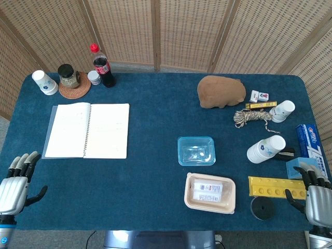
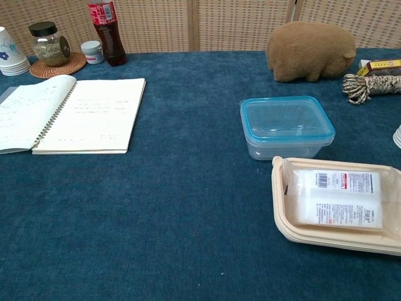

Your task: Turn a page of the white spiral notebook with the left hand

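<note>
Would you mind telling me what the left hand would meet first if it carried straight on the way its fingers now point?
Probably the white spiral notebook: the left hand points up and slightly right, toward its lower left corner, though height is unclear.

A folding screen (image 1: 155,31) of woven cane panels in light wooden frames stands behind the table's far edge and angles forward past its left and right edges. The table (image 1: 155,119) is a rectangle with rounded corners, covered in deep blue, short-piled cloth (image 2: 182,207). Grey floor (image 1: 135,66) shows in a thin strip between the screen's foot and the far edge. The light is even and bright, throwing only faint shadows on the cloth.
</note>
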You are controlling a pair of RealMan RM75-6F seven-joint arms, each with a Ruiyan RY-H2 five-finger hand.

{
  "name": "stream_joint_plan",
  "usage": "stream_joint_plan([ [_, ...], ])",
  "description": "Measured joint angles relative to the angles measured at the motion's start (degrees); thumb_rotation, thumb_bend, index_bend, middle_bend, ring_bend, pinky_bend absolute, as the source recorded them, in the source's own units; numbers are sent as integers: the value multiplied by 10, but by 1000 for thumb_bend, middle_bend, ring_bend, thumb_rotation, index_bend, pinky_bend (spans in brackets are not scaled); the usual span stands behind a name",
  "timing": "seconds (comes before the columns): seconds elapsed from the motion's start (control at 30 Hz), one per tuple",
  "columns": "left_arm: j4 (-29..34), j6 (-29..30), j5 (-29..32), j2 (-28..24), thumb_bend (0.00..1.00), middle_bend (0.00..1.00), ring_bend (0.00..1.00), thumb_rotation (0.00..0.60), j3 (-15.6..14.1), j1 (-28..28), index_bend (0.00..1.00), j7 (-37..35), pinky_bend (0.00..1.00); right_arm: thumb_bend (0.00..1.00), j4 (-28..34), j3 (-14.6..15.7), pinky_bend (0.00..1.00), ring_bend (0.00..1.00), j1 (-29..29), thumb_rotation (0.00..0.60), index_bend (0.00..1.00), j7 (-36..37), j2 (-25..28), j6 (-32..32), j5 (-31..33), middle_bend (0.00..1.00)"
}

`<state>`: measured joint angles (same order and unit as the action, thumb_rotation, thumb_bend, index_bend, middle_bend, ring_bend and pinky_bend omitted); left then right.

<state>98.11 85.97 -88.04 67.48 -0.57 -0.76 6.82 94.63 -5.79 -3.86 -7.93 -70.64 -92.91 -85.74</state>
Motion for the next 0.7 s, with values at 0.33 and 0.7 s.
stream_joint_plan([
  [0.33, -3, 15, -18, 12, 282, 51, 0, 600, -14, 11, 30, 23, 0, 284, 5, 0, 269, 157, 9, 600, 239, -9, -3, 9, 3, 225],
  [0.7, 8, 7, -24, 19, 282, 51, 0, 600, -13, 3, 30, 40, 0, 284, -1, 7, 268, 157, 10, 600, 240, 2, -2, 17, 7, 224],
])
